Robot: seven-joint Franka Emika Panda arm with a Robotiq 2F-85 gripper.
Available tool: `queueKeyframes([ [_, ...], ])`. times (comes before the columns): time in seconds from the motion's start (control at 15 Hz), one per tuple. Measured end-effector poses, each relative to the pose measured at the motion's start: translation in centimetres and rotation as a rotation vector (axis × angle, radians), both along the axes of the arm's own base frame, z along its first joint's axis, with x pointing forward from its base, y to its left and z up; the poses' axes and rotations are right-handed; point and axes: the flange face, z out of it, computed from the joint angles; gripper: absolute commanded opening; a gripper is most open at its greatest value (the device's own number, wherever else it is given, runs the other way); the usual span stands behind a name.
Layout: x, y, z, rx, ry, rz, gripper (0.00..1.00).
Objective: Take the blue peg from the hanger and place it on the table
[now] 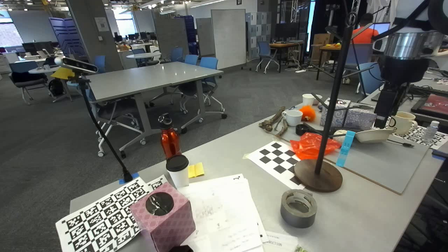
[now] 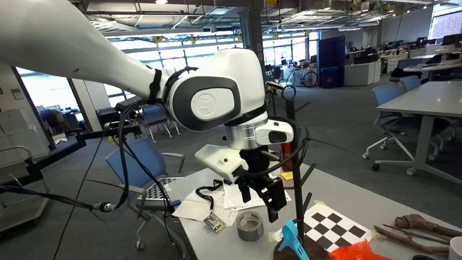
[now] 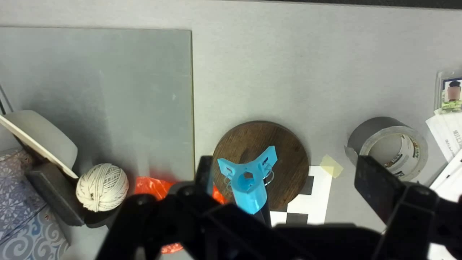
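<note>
In the wrist view the near-upright blue peg (image 3: 250,192) lies at nine o'clock from the middle of our wide, empty claw (image 3: 283,176); we should shift that way

Gripper (image 2: 260,208), jaws apart, blue peg (image 2: 291,236) by hanger (image 2: 297,189)

Peg (image 3: 249,200) light blue, tool (image 2: 260,210) black, hanger (image 1: 330,119) black on a dark-brown wood-grain base (image 3: 288,166). Surface (image 3: 325,72) pale grey, checkerboard sheet (image 1: 278,161) black/white. Bag (image 1: 309,146) orange-red, string ball (image 3: 103,187) cream, tissue box (image 1: 166,224) pink lattice.
</note>
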Motion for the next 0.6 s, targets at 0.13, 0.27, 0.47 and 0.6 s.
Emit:
queueKeyframes([
  [0.13, 0.09, -0.02, -0.03, 0.000, 0.000, 0.000, 1.00],
  [0.27, 0.09, 0.00, -0.03, -0.001, 0.000, 0.000, 1.00],
  [0.47, 0.17, 0.09, -0.34, -0.005, 0.007, 0.006, 1.00],
  [0.6, 0.48, 0.14, -0.81, -0.005, 0.014, 0.018, 1.00],
])
